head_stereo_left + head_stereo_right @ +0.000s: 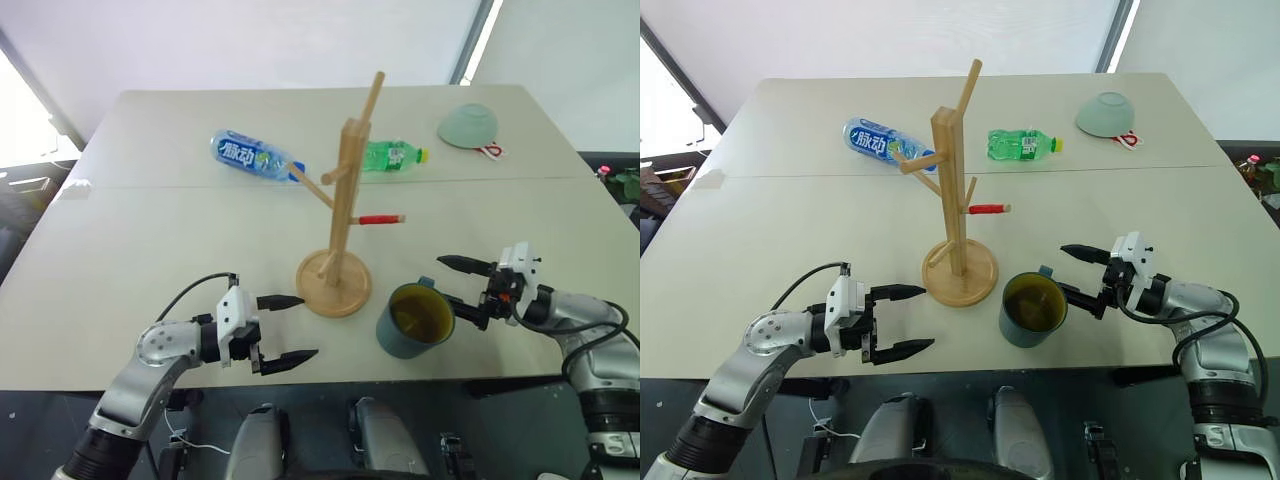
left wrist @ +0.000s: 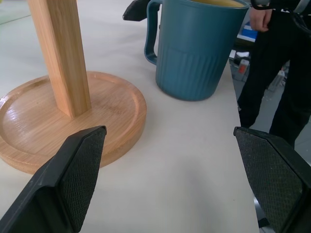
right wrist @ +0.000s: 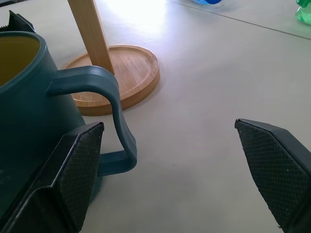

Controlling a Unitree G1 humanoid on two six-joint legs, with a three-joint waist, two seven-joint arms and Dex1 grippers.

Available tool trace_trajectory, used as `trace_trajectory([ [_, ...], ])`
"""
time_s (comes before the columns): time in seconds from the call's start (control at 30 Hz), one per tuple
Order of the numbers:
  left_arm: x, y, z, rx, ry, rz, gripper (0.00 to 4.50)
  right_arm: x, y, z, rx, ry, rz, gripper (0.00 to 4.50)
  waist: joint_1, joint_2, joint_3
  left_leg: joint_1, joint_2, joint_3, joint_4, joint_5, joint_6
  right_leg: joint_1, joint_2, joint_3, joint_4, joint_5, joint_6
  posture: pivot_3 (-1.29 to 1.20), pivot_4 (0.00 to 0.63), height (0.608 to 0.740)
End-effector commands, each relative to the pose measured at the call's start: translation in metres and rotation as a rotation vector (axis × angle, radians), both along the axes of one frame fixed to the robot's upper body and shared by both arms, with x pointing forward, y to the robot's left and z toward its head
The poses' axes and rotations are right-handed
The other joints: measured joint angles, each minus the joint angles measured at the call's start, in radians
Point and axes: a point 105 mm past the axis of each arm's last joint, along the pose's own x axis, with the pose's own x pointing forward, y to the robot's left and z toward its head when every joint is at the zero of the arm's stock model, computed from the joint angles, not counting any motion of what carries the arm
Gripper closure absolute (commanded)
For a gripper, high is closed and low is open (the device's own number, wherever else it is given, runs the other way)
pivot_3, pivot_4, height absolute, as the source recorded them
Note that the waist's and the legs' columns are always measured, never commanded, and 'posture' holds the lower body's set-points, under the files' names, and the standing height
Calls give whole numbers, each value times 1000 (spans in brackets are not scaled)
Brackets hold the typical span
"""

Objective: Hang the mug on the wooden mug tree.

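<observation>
Left gripper open, idle beside wooden mug tree. Right gripper open beside mug handle; nothing grasped, hanging not started.

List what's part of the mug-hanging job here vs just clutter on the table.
Job: mug; wooden mug tree; right hand, open beside the mug's handle; left hand, open near the tree's base.

Clutter: blue-label bottle; green bottle; pale green bowl, upside down.
</observation>
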Motion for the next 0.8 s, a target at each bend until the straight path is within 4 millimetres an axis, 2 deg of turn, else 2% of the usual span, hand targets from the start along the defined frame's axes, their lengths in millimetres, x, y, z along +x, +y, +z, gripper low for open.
trace_trajectory([
  [0.03, -3, -2, 7, -6, -31, -21, 0, 2, 3, 6, 13, -34, 23, 20, 0, 0, 0, 0, 0, 0, 0, 0, 0, 0, 0, 0, 0, 0, 0, 0, 150, 740],
  [0.47, -3, -5, 20, -34, -53, -26, 0, 11, 18, 2, 92, 6, 76, 20, -1, 0, 0, 0, 0, 0, 2, 0, 0, 0, 0, 0, 1, 0, 0, 0, 150, 740],
  [0.5, -3, -5, 20, -35, -53, -25, 0, 11, 20, 2, 95, 8, 83, 403, -1, 0, 0, 0, 0, 0, 2, 0, 0, 1, 0, 0, 2, 0, 0, 0, 150, 740],
  [0.57, -2, -6, 21, -36, -53, -22, 0, 10, 25, 3, 100, 16, 103, 735, 0, 0, 0, 0, 0, 0, 3, 0, 0, 1, 0, 0, 2, 0, 0, 0, 150, 740],
  [0.8, 2, -8, 25, -41, -57, -16, 0, 4, 42, 9, 121, 38, 153, 4392, 0, 0, 0, 0, 0, -1, 5, 0, 0, 1, 0, 0, 4, 0, 0, 0, 150, 740],
])
